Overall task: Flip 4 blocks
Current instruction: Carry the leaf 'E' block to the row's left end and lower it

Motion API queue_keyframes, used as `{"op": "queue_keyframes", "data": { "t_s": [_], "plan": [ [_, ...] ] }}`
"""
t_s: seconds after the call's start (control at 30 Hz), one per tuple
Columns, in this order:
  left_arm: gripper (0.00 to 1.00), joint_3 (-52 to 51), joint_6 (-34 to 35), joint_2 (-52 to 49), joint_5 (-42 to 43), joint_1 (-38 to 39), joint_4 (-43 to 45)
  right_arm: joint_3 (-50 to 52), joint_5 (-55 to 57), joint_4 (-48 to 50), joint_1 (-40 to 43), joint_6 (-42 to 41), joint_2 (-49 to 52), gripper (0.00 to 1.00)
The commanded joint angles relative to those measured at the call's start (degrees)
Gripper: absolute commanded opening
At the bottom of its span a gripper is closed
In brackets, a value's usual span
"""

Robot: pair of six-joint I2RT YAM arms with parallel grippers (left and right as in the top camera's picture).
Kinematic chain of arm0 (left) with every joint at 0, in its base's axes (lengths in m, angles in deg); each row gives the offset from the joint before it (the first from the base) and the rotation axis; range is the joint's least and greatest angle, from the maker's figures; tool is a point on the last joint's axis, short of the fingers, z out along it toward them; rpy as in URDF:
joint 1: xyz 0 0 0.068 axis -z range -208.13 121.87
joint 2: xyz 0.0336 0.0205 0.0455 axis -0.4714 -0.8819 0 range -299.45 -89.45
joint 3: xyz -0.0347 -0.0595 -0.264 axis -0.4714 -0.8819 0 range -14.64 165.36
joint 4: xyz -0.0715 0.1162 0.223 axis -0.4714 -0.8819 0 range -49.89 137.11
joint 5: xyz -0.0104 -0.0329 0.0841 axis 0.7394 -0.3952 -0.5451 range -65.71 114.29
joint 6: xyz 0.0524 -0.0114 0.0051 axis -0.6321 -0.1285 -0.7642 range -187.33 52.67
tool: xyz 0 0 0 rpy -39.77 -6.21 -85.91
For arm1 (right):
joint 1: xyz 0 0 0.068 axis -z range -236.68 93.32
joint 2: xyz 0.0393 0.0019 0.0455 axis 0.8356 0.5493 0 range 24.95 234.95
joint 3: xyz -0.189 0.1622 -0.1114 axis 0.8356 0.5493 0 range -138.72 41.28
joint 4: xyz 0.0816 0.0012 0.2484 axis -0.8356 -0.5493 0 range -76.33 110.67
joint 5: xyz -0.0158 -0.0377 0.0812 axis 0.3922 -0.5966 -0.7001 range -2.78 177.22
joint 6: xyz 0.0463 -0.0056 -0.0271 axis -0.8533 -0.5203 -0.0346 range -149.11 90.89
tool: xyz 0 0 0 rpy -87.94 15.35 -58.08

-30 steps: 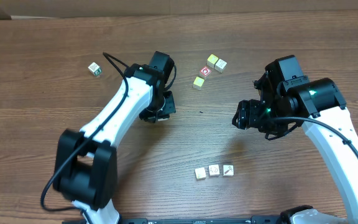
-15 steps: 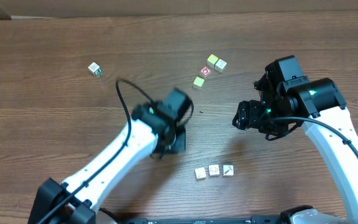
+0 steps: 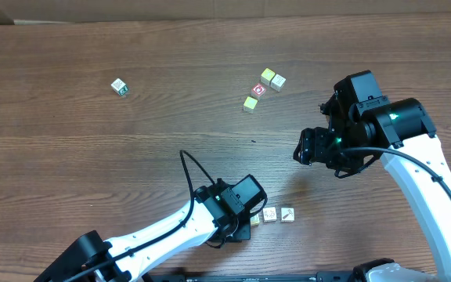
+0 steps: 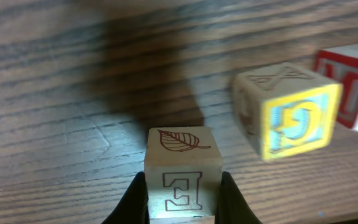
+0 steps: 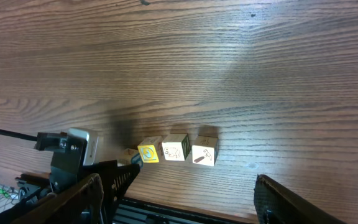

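The left gripper [image 4: 182, 200] pinches a small wooden cube, the leaf block [image 4: 182, 168], its two dark fingers [image 4: 135, 199] pressed flat against opposite side faces. A letter E faces up and a leaf drawing faces the wrist camera. Whether the cube rests on the wood or hangs just above it cannot be told.

Just beside it stands the yellow-framed block [image 4: 289, 112], then the red-lettered block [image 4: 347, 87] and the end block [image 5: 204, 150]. With the held cube they make a short row close to the front edge of the tabletop [image 3: 69, 157], on the robot's side and a little right of the middle. From overhead, the left arm hides the held cube.

The right gripper [image 3: 310, 147] hangs well apart from the row, over bare wood toward the right edge, its jaws spread wide and holding nothing.

These blocks look light and rigid, so a firm squeeze should not harm them. Their smooth printed faces may slip or twist if caught near a corner. The surest hold is probably square on two opposite faces, at mid height. Neighbours stand so close that only the faces pointing away from the row seem free for fingers.

A cluster of cubes [image 3: 266, 78] and a lone cube [image 3: 118, 86] sit toward the far edge.
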Motion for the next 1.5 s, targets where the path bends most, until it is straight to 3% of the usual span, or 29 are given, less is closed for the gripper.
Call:
{"op": "queue_keyframes", "data": {
  "t_s": [0.0, 0.6, 0.9, 1.23, 1.47],
  "plan": [
    [0.04, -1.20, 5.03, 1.14, -1.95, 0.09, 0.74, -1.18, -0.31, 0.02, -0.15, 0.46, -0.50, 0.79],
    [0.09, -1.29, 5.09, 1.14, -7.13, 0.09, 3.67, -1.18, -0.33, 0.00, -0.15, 0.42, -0.50, 0.79],
    [0.18, -1.29, 4.87, 1.11, -7.32, 0.09, 4.46, -1.18, -0.33, 0.02, -0.15, 0.42, -0.50, 0.79],
    [0.40, -1.29, 4.87, 1.11, -7.32, 0.09, 4.59, -1.18, -0.31, 0.00, -0.15, 0.44, -0.50, 0.79],
    [0.37, -1.27, 4.83, 1.14, -7.41, 0.02, 5.40, -1.18, -0.33, 0.02, -0.15, 0.42, -0.50, 0.79]
  ]
}}
